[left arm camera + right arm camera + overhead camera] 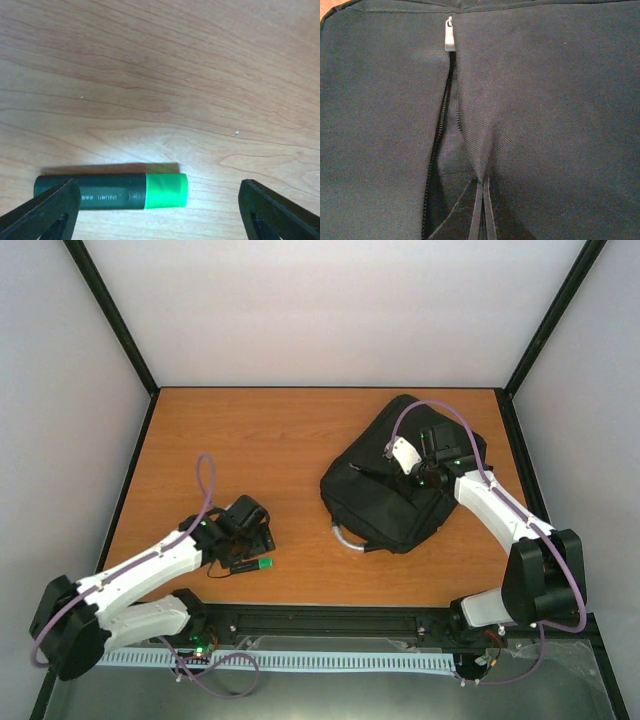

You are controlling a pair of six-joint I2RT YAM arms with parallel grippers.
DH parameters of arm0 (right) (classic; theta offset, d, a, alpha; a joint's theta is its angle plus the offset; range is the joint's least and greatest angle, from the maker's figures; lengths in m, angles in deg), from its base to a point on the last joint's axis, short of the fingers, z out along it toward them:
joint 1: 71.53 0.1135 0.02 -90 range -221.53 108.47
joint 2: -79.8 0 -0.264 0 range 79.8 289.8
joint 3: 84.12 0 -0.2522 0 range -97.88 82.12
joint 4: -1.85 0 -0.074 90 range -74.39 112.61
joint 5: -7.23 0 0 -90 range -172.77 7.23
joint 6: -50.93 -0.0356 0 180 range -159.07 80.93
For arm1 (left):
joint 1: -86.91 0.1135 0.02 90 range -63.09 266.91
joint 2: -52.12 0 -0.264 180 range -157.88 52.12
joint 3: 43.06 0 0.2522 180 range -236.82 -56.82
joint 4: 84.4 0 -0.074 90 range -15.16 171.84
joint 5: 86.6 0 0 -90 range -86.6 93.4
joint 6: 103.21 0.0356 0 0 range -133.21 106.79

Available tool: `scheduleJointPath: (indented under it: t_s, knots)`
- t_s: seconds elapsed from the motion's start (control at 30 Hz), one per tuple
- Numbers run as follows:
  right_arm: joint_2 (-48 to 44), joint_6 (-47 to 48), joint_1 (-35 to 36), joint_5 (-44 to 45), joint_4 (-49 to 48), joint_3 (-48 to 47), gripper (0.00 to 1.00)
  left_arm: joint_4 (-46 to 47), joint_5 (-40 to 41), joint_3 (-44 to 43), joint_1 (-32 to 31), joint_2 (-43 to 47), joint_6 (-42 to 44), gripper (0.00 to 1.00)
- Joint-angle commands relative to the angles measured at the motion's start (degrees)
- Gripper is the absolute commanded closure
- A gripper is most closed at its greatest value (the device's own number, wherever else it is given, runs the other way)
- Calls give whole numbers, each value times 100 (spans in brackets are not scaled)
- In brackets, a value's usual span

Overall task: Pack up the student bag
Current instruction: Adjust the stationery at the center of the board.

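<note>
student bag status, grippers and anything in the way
Left gripper open over green-capped marker on table. Right gripper shut on student bag fabric beside its open zip. Nothing seen blocking it.

White arm links (150,570), black joints (545,575), black fingers (45,210), purple cables (207,480).

a dark marker (111,191) with a green cap lies on the wooden table (160,75) between the left gripper's (158,186) spread fingers (45,210).

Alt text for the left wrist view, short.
A dark green marker with a bright green cap lies on the wooden table between the open left hand's two black fingers; one finger overlaps its dark end.
</note>
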Motion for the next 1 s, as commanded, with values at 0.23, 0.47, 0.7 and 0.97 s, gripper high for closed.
scheduleJointPath:
  t_s: [0.23,0.47,0.7,0.97]
  knots:
    - [-1,35,3,-271,93,-95,97,-465,-666,145,-26,218,-1834,14]
    - [-20,32,4,-271,91,-92,97,-289,-915,279,-28,-221,-2107,17]
    - [-16,38,4,-280,96,-86,97,86,-681,240,-28,-667,-2060,20]
    - [-36,42,3,-262,103,-85,97,261,-423,-280,106,-1537,-1455,31]
